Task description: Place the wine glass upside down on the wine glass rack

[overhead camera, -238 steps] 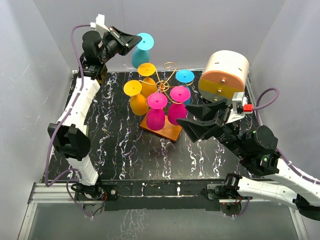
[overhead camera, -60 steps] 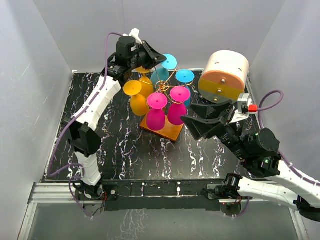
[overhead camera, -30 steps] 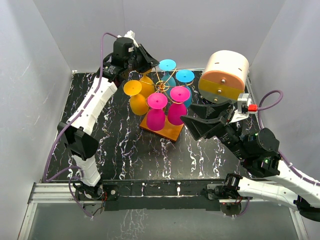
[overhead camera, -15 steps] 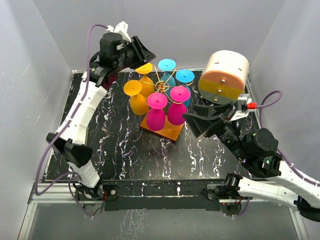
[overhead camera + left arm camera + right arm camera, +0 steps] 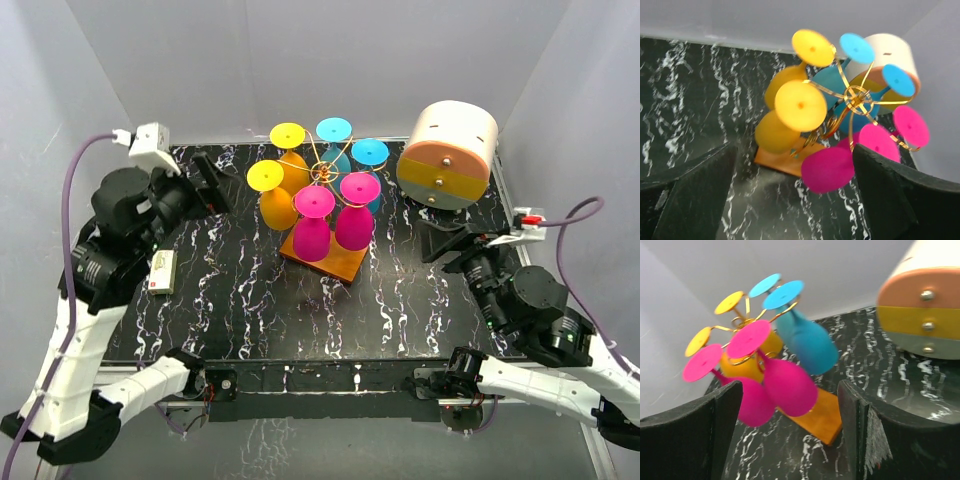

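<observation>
The wine glass rack [image 5: 335,262], gold wire arms on an orange-brown wooden base, stands mid-table. Several glasses hang on it upside down: two yellow, two cyan, two pink. The cyan wine glass [image 5: 334,129] hangs at the back, its foot on top; it also shows in the left wrist view [image 5: 856,47] and the right wrist view [image 5: 764,285]. My left gripper [image 5: 205,185] is open and empty, well left of the rack [image 5: 790,165], which shows ahead between the left gripper's [image 5: 792,200] fingers. My right gripper [image 5: 452,240] is open and empty, right of the rack [image 5: 827,415].
A round cream box with an orange and yellow front [image 5: 448,153] stands at the back right, close behind the right gripper. White walls close in the black marbled table [image 5: 300,320] on three sides.
The left gripper opened, let go of the cyan glass and drew back left and toward the near side. The glass stays hanging on the rack. The right gripper pulled back to the right.
</observation>
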Action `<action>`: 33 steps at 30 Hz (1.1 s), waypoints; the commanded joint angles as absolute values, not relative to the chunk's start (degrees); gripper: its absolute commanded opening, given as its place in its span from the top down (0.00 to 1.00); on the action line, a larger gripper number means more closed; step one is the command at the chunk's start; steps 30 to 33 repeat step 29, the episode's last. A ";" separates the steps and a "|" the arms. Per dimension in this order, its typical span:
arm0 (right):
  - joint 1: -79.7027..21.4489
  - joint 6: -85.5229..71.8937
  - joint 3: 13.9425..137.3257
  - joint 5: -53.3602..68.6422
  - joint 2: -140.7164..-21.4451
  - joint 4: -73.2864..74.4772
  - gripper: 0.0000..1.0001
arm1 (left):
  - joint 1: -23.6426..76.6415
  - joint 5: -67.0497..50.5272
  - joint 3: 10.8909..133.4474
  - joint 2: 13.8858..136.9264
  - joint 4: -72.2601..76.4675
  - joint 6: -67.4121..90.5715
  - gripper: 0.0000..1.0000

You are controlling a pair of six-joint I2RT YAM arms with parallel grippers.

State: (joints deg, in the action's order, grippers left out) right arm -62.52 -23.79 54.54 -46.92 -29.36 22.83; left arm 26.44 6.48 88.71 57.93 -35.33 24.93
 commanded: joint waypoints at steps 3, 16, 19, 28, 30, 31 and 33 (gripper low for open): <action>-62.75 -22.53 60.27 -59.93 -26.00 29.68 0.25 | 26.57 17.99 86.16 54.95 -49.60 22.51 0.02; -62.76 -18.51 67.98 -64.70 -22.72 36.69 0.21 | 26.58 28.95 81.42 44.21 -45.38 18.38 0.02; -62.75 -17.52 68.60 -65.95 -21.79 35.99 0.21 | 26.56 30.16 82.78 42.79 -43.56 16.54 0.02; -62.75 -15.35 67.70 -66.52 -20.14 32.74 0.20 | 26.57 29.27 83.12 40.23 -40.74 14.27 0.01; -62.75 -14.96 67.68 -66.34 -20.19 32.29 0.20 | 26.57 29.19 83.41 40.44 -41.04 14.00 0.02; -62.75 -14.96 67.68 -66.34 -20.19 32.29 0.20 | 26.57 29.19 83.41 40.44 -41.04 14.00 0.02; -62.75 -14.96 67.68 -66.34 -20.19 32.29 0.20 | 26.57 29.19 83.41 40.44 -41.04 14.00 0.02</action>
